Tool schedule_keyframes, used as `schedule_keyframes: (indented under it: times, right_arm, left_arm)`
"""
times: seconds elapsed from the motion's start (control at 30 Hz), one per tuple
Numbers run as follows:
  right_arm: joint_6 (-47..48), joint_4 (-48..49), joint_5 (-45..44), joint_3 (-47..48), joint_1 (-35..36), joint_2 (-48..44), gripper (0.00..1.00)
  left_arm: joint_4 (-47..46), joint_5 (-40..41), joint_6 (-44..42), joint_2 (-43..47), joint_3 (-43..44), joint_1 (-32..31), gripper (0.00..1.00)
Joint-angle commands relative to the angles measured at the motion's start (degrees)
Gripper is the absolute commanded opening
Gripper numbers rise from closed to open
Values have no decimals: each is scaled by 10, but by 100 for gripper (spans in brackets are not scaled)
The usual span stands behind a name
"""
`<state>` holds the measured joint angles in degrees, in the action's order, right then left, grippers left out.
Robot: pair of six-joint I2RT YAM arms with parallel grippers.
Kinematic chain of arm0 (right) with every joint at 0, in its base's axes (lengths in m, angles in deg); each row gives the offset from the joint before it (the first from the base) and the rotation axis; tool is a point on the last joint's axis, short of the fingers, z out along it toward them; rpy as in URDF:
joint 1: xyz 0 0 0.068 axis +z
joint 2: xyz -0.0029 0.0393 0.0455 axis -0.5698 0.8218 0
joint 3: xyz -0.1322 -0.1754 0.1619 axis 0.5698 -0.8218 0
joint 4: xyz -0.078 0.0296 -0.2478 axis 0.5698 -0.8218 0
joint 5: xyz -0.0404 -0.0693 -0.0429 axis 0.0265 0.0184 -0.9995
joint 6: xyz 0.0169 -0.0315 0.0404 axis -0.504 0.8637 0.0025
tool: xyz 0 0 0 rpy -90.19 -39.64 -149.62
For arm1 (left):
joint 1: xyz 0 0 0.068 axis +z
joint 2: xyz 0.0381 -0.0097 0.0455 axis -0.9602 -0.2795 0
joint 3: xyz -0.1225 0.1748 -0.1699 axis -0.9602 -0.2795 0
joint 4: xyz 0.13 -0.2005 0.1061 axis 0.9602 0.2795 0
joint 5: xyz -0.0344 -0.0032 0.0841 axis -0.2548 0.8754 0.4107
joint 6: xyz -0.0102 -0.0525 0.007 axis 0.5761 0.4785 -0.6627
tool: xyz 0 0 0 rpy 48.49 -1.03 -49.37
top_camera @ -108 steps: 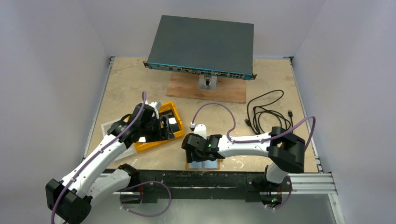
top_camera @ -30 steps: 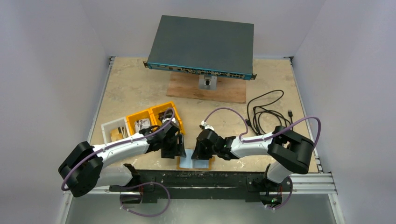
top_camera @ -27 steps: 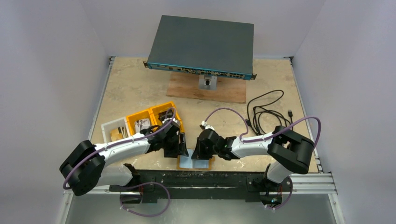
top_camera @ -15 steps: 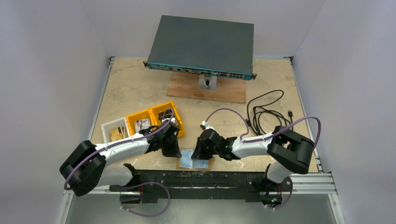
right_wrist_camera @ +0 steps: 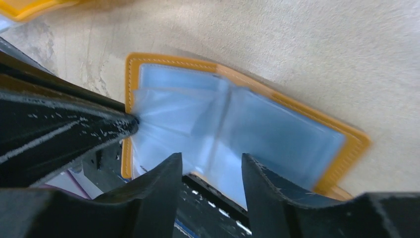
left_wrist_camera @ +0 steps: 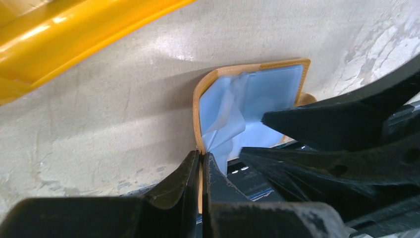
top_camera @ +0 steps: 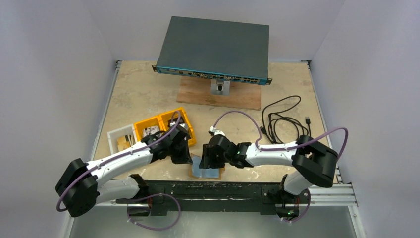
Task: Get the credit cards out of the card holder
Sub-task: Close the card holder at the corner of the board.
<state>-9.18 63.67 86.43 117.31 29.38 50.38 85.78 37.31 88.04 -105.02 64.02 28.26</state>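
Left gripper (left_wrist_camera: pixel 200 166) was pinched shut on an edge of the flat tan-orange leather card holder (left_wrist_camera: pixel 233 74), which lay open between both grippers, pale blue sleeves crumpled. Right gripper (right_wrist_camera: pixel 210 171) hung parted above it, empty. The yellow-orange plastic compartment tray (left_wrist_camera: pixel 59 49) beyond held small dark parts.

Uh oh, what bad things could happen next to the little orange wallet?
1. The card holder lies open right at the near edge of the table. A tug might slide it off.
2. The left tool is shut on the holder's rim beside a wrinkled clear sleeve. Pulling hard could crumple or tear it.
3. The right tool hangs open very close to the left one, so they might bump.
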Motion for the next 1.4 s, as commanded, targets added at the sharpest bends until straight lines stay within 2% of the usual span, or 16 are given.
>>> schedule_keyframes:
  times: [0.0,0.13,0.43,0.7,0.9,1.07,1.13,1.37]
  right_arm:
    - [39,-107,-44,39,0,-54,51]
    - [37,-143,-76,35,-1,-91,60]
    - [24,-192,-133,-3,-1,-102,61]
    - [25,-181,-132,4,-1,-77,52]
    - [22,-179,-134,8,-1,-70,29]
    - [18,-175,-131,1,-1,-76,15]
    - [19,-172,-132,1,-1,-76,12]
    - [20,-164,-129,0,-1,-76,11]
  left_arm:
    - [69,36,-10,24,37,0,0]
    - [87,41,-16,27,49,1,0]
    - [88,32,-21,8,72,-3,0]
    - [92,34,-21,-3,80,-5,0]
    - [94,34,-22,-4,82,-5,0]
    - [89,23,-26,-8,92,-9,0]
    - [83,15,-26,-11,96,-13,5]
    - [34,-18,-13,-32,103,-31,27]
